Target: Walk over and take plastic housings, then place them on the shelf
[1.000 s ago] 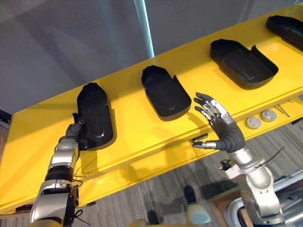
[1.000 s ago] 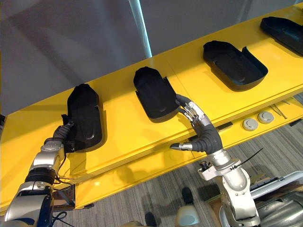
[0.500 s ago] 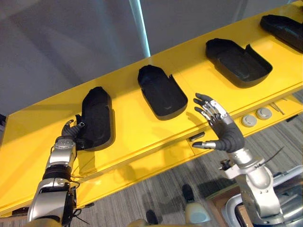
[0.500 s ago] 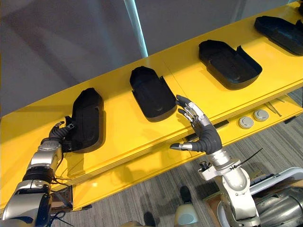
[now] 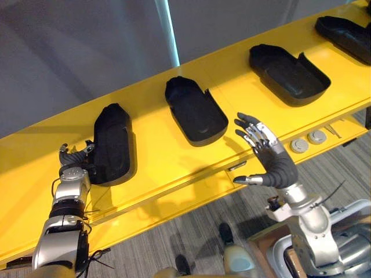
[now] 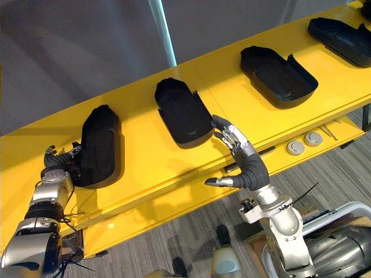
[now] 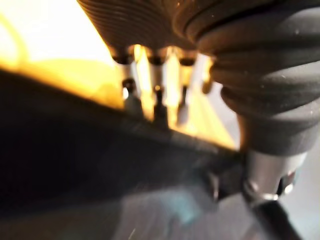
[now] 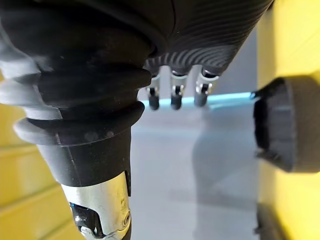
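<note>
Left hand [image 5: 73, 157] hangs slack with fingers spread, gripping nothing, at the near corner of the leftmost plastic housing [image 5: 113, 145], which lies flat on the yellow shelf [image 5: 156, 159]. That housing looks set down, so the risk from here, as a judgement, lies in the pull-away. A dark fingertip this close to the rim could snag the light shell and drag it toward the shelf's front edge. It could also skew the shell out of line with the other 3 housings.

The right hand [image 5: 272, 165] is also open, fingers fanned, and is raised over the shelf's front edge just beside the second housing [image 5: 195, 110]. A careless sweep there could nudge that piece as well. The third housing [image 5: 287, 66] and the fourth housing [image 5: 345, 32] sit farther along the shelf, well apart from both hands. 2 round silver discs [image 5: 298, 145] rest on the shelf's lower front ledge.

The leftmost housing lies just beside the left hand, on the side toward the right hand, its length running back across the shelf. Whether a fingertip touches its rim cannot be told.
</note>
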